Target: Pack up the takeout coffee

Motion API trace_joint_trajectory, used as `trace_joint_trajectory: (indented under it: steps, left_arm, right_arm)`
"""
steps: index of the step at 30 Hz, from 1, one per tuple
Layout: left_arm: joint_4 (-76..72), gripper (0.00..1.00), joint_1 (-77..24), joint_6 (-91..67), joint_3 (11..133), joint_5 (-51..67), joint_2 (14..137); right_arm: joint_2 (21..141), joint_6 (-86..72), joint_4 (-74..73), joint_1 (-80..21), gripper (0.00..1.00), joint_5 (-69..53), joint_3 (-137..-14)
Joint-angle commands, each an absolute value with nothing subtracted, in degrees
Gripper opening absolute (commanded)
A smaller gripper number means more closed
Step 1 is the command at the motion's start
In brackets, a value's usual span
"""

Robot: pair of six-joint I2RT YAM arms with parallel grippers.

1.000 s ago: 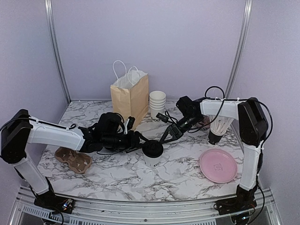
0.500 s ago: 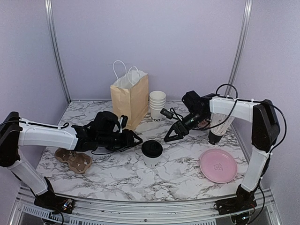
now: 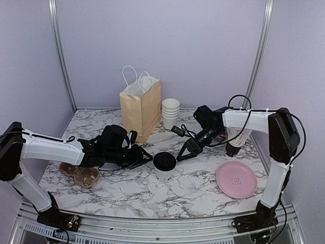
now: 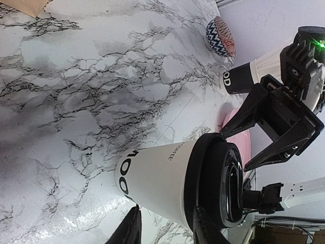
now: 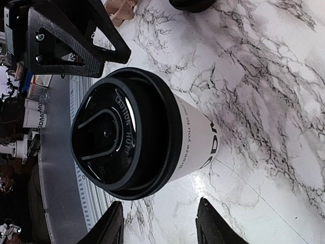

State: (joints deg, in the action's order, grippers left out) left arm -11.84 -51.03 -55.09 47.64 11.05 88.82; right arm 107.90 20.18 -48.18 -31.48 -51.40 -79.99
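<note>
One marble table carries everything. At the back a brown paper bag stands upright with its mouth open upward; its inside is out of sight. A pink plate lies front right and a cardboard cup carrier front left. At mid-table the takeout coffee stands upright, long axis vertical, black lid on top. Flanking it, the left gripper and the right gripper each have fingers spread, near the cup and clasping nothing.

Top camera overlooks the bench from behind. Wrist cameras closely share the takeout coffee, just ahead of left hand and right hand.
</note>
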Motion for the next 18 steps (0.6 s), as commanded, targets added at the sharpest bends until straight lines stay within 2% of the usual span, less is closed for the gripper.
trace_joint_trajectory:
  steps: [1, 18]
  left_arm:
    - [-14.22, 0.35, -51.51, -55.63, 47.68, 12.39, 87.78]
    - [-15.29, 0.28, -52.48, -56.24, 47.74, 13.38, 91.10]
  right_arm:
    - [109.81, 20.95, -47.56, -32.79, 0.47, -52.35, -82.46]
    - [111.58, 21.19, -47.90, -33.92, 0.46, -53.63, -83.94]
